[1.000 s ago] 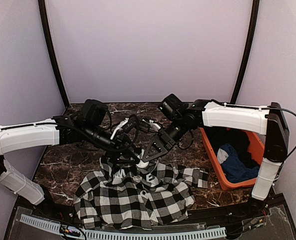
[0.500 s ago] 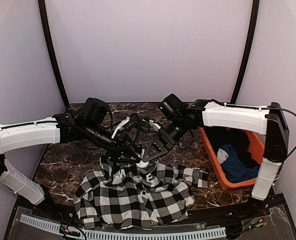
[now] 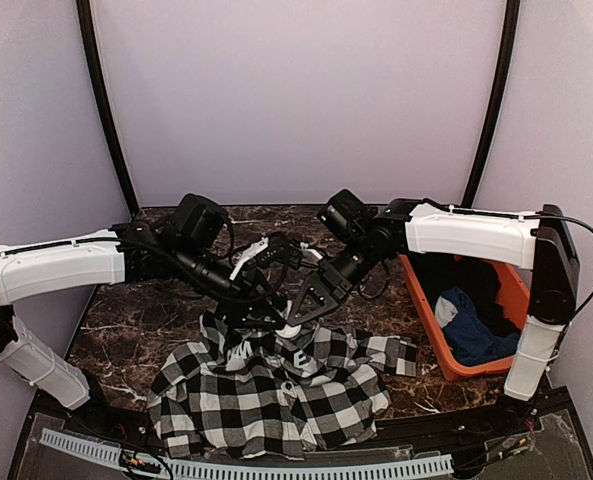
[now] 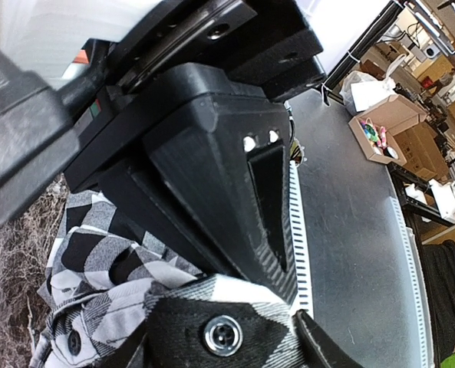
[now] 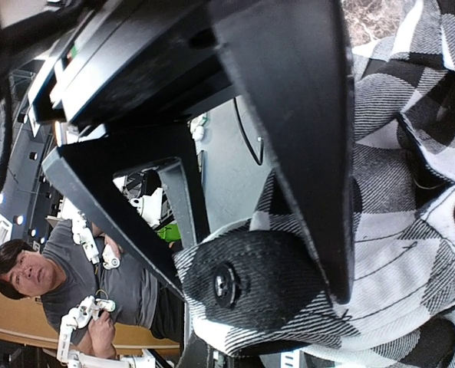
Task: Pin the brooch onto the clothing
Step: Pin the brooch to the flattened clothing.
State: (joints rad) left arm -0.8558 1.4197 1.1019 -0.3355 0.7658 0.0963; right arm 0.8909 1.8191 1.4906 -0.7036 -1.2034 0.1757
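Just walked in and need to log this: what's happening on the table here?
Two robot arms are working on a black-and-white checked shirt lying on the marble table. The right hand is shut on a raised fold of it; the left hand sits at the same fold, its grip unclear. A round shirt button shows there.

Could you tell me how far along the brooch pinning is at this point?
Done: the checked shirt lies on the table, and the right gripper is shut on a raised fold at its far edge. In hand: the left gripper straddles that fold around a small round shirt button. Left: confirm the pin holds, then release.
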